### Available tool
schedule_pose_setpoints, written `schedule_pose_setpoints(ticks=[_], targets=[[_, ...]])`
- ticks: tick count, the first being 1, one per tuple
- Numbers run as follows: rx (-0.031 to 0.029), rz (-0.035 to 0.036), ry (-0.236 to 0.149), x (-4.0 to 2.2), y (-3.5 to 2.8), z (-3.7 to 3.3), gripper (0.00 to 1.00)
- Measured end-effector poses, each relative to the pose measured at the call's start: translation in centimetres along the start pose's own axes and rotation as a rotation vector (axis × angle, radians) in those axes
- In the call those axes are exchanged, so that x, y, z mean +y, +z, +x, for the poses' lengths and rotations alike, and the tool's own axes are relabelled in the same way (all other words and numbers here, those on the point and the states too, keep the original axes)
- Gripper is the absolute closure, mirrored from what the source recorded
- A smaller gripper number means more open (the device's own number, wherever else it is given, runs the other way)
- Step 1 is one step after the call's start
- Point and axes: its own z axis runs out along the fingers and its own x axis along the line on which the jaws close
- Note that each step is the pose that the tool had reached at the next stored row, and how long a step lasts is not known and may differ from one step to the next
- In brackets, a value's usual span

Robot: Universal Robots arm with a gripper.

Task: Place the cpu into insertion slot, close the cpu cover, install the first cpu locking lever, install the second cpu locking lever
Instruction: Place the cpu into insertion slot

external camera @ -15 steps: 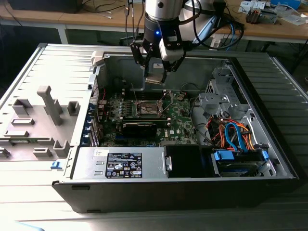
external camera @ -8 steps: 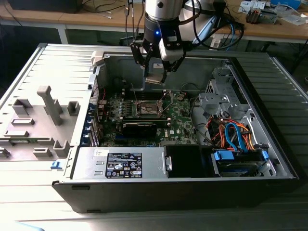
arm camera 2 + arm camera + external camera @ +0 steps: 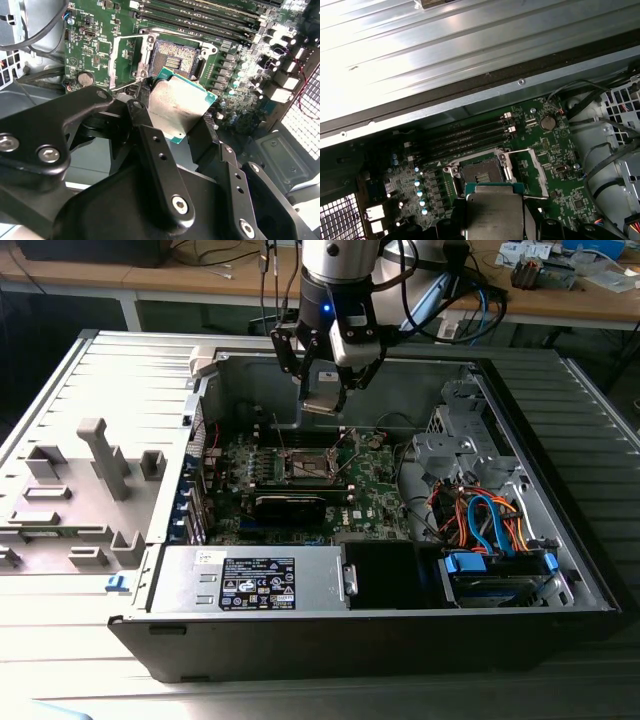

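Grey ribbed tabletop (image 3: 90, 390) carries an open computer case (image 3: 400, 625); over its motherboard (image 3: 375, 490) the pincer (image 3: 323, 400) hangs, clenched on the cpu (image 3: 181, 106). Both wrist views show the chip's metal top clear of the empty insertion slot (image 3: 172, 57), with the cpu cover (image 3: 114, 60) swung open beside it. The first wrist view cuts off part of the chip.

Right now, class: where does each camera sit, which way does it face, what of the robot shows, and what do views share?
Exterior view: off the arm, above the open computer case, looking in; shows arm and jaws gripping the cpu.
Second wrist view: on the wrist, looking past black jaws and cpu to the insertion slot.
First wrist view: on the wrist, facing the motherboard past the cpu.
All share cpu and insertion slot.
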Motion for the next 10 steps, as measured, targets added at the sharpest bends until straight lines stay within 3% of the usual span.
schedule_pose_setpoints(ticks=[10], targets=[[-0.0008,-0.0004,0.019,0.0,0.02,0.0,0.45]])
